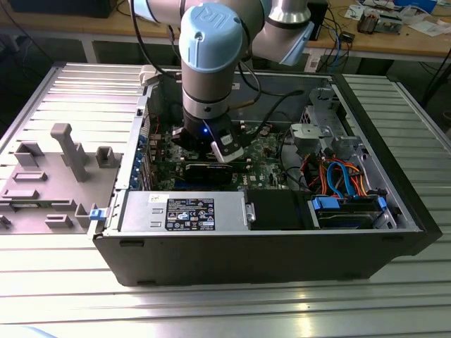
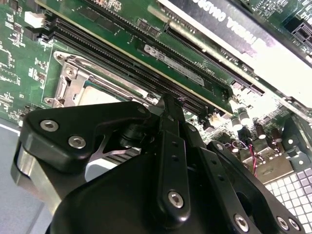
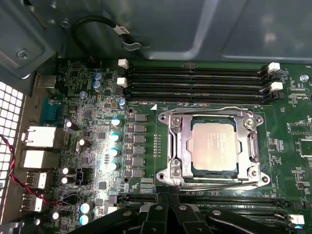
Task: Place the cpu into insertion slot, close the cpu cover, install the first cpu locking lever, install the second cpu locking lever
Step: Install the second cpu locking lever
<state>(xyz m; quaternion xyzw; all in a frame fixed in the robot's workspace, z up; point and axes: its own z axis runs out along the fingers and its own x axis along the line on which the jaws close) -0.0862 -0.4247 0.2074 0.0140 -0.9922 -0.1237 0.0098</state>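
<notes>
Sitting in the metal-rimmed square insertion slot (image 3: pixel 214 148), the dull silver-grey square cpu (image 3: pixel 215 146) is framed by the thin silver sheet-metal cpu cover (image 3: pixel 177 146) — lever work pending. The black gripper (image 2: pixel 168 105), fingers seemingly pinched together and empty, is hovering just beside the slot — the levers need hooking.

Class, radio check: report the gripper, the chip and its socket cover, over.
Black gripper hanging just beside socket, empty. Dull silver-grey square cpu seated in metal-rimmed insertion slot. Thin silver cpu cover down around it. Nothing lying across socket.

A ribbed aluminium table (image 1: pixel 394 303) is seen in the exterior view, with light reflected along its near grooves. Behind it a wooden workbench (image 1: pixel 423 44) is cluttered with papers (image 1: pixel 431 27) and cables (image 1: pixel 341 36).
</notes>
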